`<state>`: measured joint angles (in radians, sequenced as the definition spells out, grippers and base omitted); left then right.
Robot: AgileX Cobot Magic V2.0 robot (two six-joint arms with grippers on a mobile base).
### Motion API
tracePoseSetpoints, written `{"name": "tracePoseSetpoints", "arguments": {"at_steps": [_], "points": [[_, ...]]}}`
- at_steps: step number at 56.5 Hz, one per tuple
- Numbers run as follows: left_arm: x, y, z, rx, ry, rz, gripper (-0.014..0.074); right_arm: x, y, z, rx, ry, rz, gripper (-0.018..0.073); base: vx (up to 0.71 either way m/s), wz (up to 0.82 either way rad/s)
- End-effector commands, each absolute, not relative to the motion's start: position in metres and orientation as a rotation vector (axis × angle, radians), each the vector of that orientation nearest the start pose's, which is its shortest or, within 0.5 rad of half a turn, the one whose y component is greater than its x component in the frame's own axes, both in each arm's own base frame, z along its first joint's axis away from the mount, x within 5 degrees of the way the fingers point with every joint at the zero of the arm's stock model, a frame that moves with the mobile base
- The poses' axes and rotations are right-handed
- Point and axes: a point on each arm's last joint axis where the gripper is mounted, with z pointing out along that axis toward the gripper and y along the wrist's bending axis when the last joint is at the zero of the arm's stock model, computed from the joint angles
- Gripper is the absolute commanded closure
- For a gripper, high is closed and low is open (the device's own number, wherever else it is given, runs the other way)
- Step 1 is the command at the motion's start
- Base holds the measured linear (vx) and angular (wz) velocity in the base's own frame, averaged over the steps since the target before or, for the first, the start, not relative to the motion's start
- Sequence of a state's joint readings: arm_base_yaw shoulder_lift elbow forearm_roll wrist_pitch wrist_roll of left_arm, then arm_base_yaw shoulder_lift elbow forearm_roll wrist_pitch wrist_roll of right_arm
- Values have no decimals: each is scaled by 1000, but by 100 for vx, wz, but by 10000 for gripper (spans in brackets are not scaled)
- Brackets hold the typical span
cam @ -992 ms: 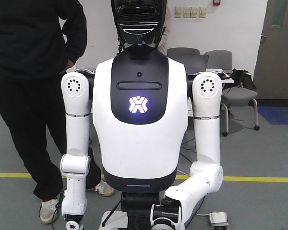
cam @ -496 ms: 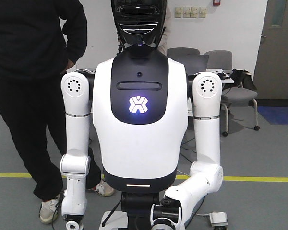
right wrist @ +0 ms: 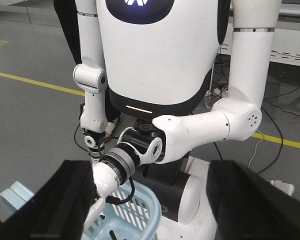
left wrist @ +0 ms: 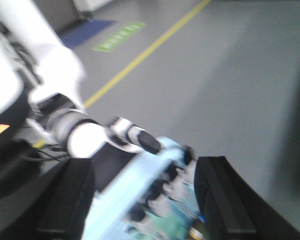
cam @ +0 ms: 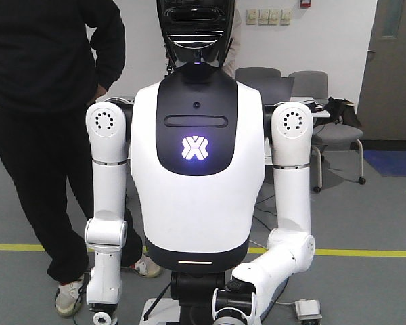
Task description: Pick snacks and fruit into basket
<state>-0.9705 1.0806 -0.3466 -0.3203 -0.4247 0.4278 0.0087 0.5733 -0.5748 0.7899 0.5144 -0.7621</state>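
Left gripper (left wrist: 145, 170): two dark fingers (left wrist: 65, 200) stand wide apart at the lower edge of the left wrist view, nothing held between them. Beyond the gap sits a pale blue basket (left wrist: 122, 197), badly smeared. Dark, white and green blurred shapes (left wrist: 162, 192) show at the basket; cannot tell whether they are fruit, snacks or something else.

Right gripper (right wrist: 150, 170): also spread wide and empty, with a dark finger (right wrist: 65, 205) at each lower corner of the right wrist view. The basket (right wrist: 140, 210) sits low between them, just in front of a white humanoid robot (right wrist: 155, 55).

The humanoid's bent arm (right wrist: 200, 127) reaches forward and down across its base. The wrist end (right wrist: 115, 167) is over the basket's rim, and a black cable loops beside it. Its other arm (right wrist: 90, 90) hangs straight down.

Front view: the humanoid (cam: 196, 203) fills the middle, with its chest emblem lit. A person in black (cam: 47, 101) stands close behind its shoulder. A yellow floor line (cam: 365, 252) runs across, and grey chairs (cam: 331, 132) stand against the far wall.
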Motion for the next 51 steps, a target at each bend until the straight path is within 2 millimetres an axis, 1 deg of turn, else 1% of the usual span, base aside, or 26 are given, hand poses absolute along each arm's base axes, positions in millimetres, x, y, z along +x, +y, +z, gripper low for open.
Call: {"name": "tracePoseSetpoints", "arguments": {"at_steps": [1, 2, 3, 5, 12, 15, 18, 22, 28, 34, 37, 41, 51], "points": [[134, -141, 268, 674, 1505, -372, 97, 114, 30, 341, -247, 1765, 298, 29, 0, 0], [136, -134, 271, 628, 1507, -339, 97, 114, 30, 341, -247, 1765, 299, 29, 0, 0], [137, -128, 274, 625, 1493, -282, 97, 114, 31, 341, -246, 1765, 301, 29, 0, 0], [138, -119, 278, 592, 1493, -219, 97, 114, 31, 341, -247, 1766, 302, 29, 0, 0], [138, -84, 288, 414, 1539, -52, 97, 114, 31, 341, -244, 1764, 308, 29, 0, 0], [133, -74, 291, 420, 1548, -13, 108, 114, 32, 341, -242, 1763, 322, 29, 0, 0], [127, -71, 293, 471, 1548, -29, 136, 113, 34, 342, -257, 1757, 339, 29, 0, 0], [121, -64, 296, 471, 1546, -44, 172, 112, 38, 341, -308, 1752, 351, 29, 0, 0], [117, -48, 300, 311, 1575, -39, 181, 111, 41, 342, -352, 1742, 350, 29, 0, 0], [112, -32, 303, 210, 1570, 20, 180, 111, 41, 342, -345, 1739, 348, 29, 0, 0], [108, -27, 306, 178, 1554, 21, 180, 111, 41, 342, -346, 1739, 348, 29, 0, 0], [105, -25, 308, 170, 1536, 3, 180, 111, 41, 342, -350, 1744, 357, 29, 0, 0], [103, -27, 309, 208, 1526, -19, 180, 111, 41, 341, -351, 1746, 359, 29, 0, 0]]}}
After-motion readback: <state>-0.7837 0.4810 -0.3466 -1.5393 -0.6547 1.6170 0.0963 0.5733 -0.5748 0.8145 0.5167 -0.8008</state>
